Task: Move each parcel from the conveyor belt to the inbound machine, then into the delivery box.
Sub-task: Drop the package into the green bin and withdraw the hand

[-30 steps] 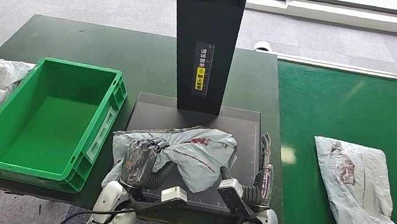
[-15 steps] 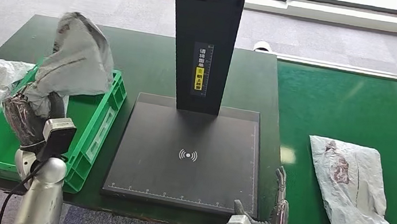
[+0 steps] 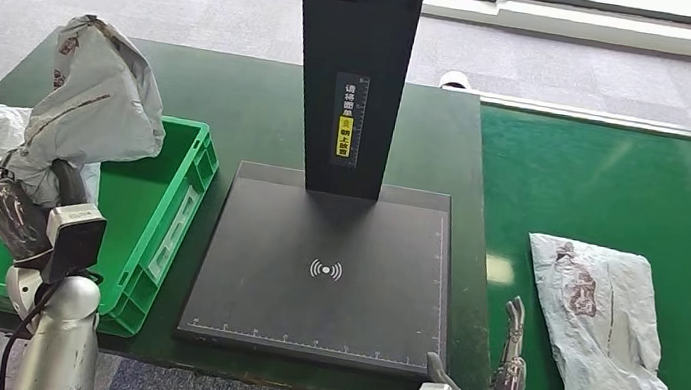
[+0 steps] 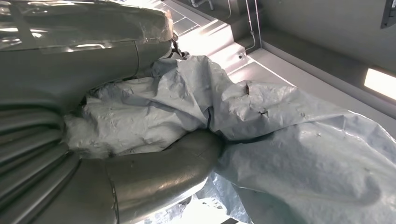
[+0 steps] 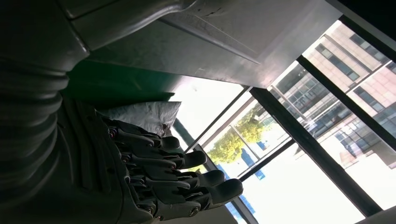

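The left robot hand (image 3: pixel 17 207) grasps a crumpled grey plastic parcel (image 3: pixel 96 107), its length upright above the green plastic crate's (image 3: pixel 182 194) left side. The right robot hand (image 3: pixel 502 377), empty with fingers extended, hovers beside the conveyor's second grey parcel (image 3: pixel 605 335).

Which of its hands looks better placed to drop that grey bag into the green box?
The left hand: it already holds the grey parcel raised over the green box. The right hand is empty, low by the conveyor belt.
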Controlling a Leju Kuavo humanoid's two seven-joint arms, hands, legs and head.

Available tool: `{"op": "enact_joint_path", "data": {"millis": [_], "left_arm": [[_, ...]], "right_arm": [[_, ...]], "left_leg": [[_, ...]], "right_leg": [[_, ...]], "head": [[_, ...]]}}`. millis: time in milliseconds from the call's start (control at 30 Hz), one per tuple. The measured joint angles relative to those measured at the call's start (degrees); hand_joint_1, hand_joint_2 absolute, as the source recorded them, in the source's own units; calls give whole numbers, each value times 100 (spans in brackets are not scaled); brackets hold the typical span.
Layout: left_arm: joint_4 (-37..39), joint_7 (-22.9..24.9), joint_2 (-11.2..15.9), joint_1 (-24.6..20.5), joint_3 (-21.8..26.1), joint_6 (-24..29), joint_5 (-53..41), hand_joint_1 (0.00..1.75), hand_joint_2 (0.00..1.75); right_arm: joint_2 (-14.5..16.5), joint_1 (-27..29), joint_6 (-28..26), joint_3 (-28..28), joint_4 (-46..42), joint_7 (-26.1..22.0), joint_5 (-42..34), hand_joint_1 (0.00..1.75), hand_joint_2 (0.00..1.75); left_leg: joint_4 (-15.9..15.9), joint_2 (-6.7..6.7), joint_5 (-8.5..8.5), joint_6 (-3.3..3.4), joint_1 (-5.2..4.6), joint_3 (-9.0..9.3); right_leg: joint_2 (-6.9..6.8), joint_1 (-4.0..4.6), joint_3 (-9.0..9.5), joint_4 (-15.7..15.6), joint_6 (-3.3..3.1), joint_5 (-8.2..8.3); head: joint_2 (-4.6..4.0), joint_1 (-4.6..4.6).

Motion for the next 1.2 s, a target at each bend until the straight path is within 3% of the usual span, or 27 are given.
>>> {"op": "enact_joint_path", "data": {"millis": [433,633,733,767,867,967,1200], "left_arm": [[4,47,58,52,9,0,74,175,175],[302,785,259,9,-137,-132,-230,175,175],[801,1031,383,-175,-220,-319,-204,49,175],[1011,1056,411,-258,-249,-385,-158,6,131],[1612,801,439,-489,-308,-386,124,0,0],[1941,529,418,-518,-320,-197,458,0,0],[1904,561,228,-479,-284,-22,1133,0,0]], "right_arm": [[7,60,1,0,-52,0,-100,0,175],[204,-4,3,0,44,0,-155,0,175],[246,-98,5,1,158,-1,-114,0,175],[251,-132,5,4,192,-2,-97,0,175],[248,-278,5,38,330,-2,-96,0,175],[228,-440,7,79,516,-1,-139,0,175],[190,-698,7,176,855,-2,-146,0,175]], "left_leg": [[0,1,0,0,0,0],[-1,1,2,-2,1,0],[-2,-6,7,-2,-2,4],[-4,-16,9,0,-5,10],[-15,-56,9,9,-22,39],[-20,-64,21,7,-25,52],[-21,-76,54,15,-24,42]], "right_leg": [[0,0,-1,0,0,0],[0,1,-4,0,-1,0],[-6,-3,5,0,0,-1],[-15,-8,11,0,4,-4],[-59,-24,47,-1,9,-24],[-70,-23,58,0,-6,-29],[-81,-25,57,1,9,10]], "head": [[0,0],[0,-2],[-1,-1],[-1,1],[-1,1],[0,-1],[-1,-2]]}}
